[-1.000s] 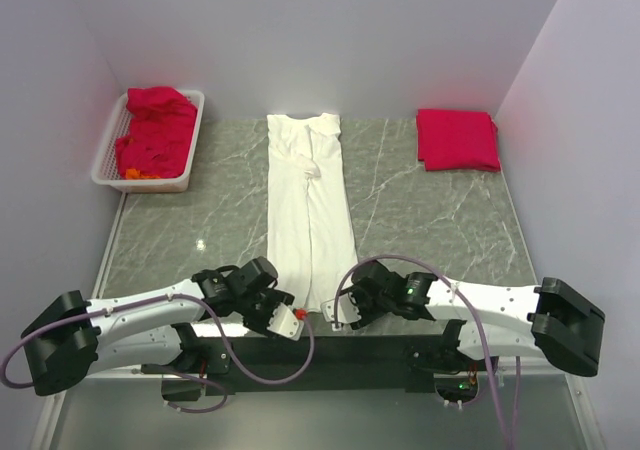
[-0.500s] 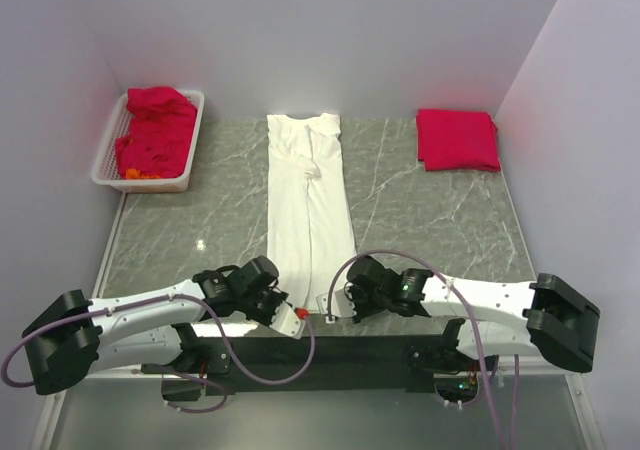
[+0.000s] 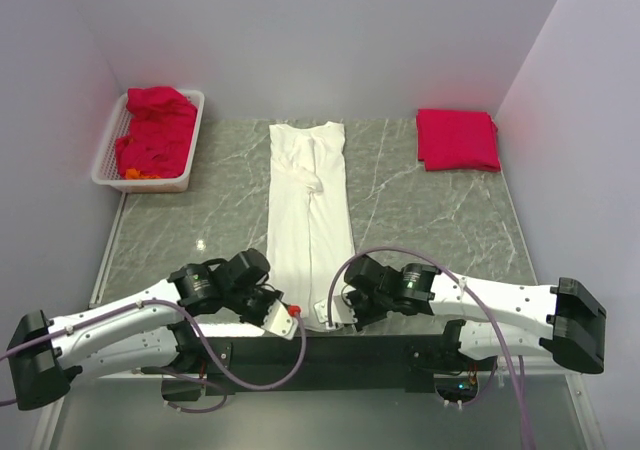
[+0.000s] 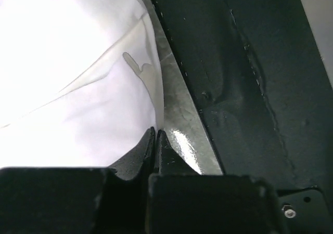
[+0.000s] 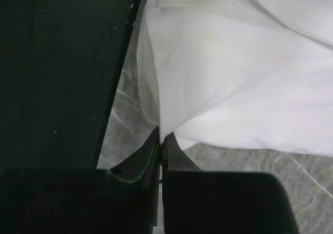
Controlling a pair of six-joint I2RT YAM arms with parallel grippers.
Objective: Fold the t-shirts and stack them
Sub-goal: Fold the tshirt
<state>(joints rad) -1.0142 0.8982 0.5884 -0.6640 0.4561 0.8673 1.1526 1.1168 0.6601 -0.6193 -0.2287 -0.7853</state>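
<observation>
Fabric of the white t-shirt [image 3: 310, 205] lies folded into a long, narrow strip on the grey marbled worktop [image 3: 420, 220], with the collar at the far end and the hem at the near end. The left jaws are clenched on the left corner of the shirt's near hem. The left wrist view shows the two fingertips [image 4: 140, 152] pressed together with a pinch of white cloth between them. The right jaws are likewise clenched on the hem's right corner, where cloth bunches out of the closed tips. The left arm [image 3: 130, 320] and right arm [image 3: 490, 300] reach inward toward the shirt from either side. Well to the right of the white t-shirt, level with its collar, a folded red t-shirt [image 3: 458, 139] lies in a neat square. Well to its left, a white slatted basket [image 3: 105, 165] holds crumpled red t-shirts [image 3: 155, 130].
</observation>
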